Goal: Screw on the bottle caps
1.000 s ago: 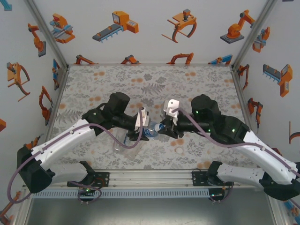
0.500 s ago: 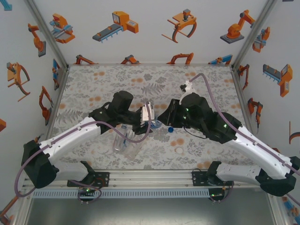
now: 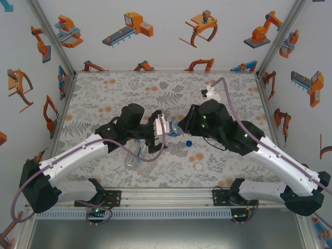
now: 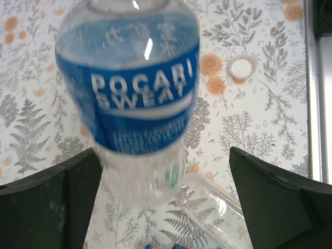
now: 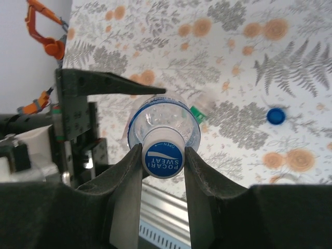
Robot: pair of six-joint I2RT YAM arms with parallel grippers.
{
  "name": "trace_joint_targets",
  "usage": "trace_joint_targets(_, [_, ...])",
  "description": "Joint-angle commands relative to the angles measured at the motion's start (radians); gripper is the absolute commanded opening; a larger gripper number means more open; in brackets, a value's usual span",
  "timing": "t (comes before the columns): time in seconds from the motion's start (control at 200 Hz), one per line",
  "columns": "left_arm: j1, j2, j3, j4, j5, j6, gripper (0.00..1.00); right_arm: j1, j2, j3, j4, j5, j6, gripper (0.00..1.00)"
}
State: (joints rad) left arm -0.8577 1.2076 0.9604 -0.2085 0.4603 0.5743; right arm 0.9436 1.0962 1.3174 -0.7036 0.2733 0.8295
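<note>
Our right claw (image 5: 162, 153) is pinched on the blue cap (image 5: 162, 160) of the labelled bottle (image 4: 140, 93), low in the centre of the right wrist frame; our left claw (image 4: 164, 150) stands wide, 1 finger at each lower corner of its frame, with the bottle between them and, as far as the blur lets us tell, gripped by neither. We judge the step in hand to be carrying the capped bottle away to set it down. With the body loose, a turn would only spin the whole bottle; so we would first keep the left claw open and draw the bottle away from it, lightly, since the thin wall looks easy to crush; then stand the bottle on the table with the right claw. Other clear bottles (image 3: 140, 158) lie lower left of centre in the top frame; a loose blue cap (image 3: 188, 141) sits near its centre, and a white cap (image 3: 198, 166) just below that.
</note>
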Motion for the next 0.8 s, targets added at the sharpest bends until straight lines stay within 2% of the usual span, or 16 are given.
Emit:
trace_joint_targets(0.0, [0.004,-0.042,-0.001,-0.021,-0.063,-0.039,0.97,-0.079,0.021,0.039,-0.004,-0.014,-0.123,0.0])
trace_joint_targets(0.2, [0.067,-0.089,0.016,-0.107,-0.076,-0.155,0.97,-0.261,0.142,0.101,-0.005,-0.183,-0.261,0.0])
trace_joint_targets(0.345, [0.151,-0.142,-0.007,-0.094,-0.084,-0.326,0.97,-0.351,0.263,0.184,-0.011,-0.25,-0.376,0.0])
trace_joint_targets(0.491, [0.186,-0.166,-0.023,-0.085,-0.203,-0.446,0.97,-0.417,0.394,0.274,-0.02,-0.262,-0.476,0.0])
trace_joint_targets(0.666, [0.22,-0.154,-0.011,-0.119,-0.218,-0.529,0.97,-0.5,0.569,0.421,-0.025,-0.269,-0.547,0.0])
trace_joint_targets(0.746, [0.237,-0.138,0.005,-0.143,-0.238,-0.613,0.97,-0.528,0.655,0.491,-0.038,-0.259,-0.583,0.0])
trace_joint_targets(0.791, [0.247,-0.119,0.026,-0.171,-0.289,-0.688,0.97,-0.539,0.699,0.523,-0.039,-0.252,-0.614,0.0])
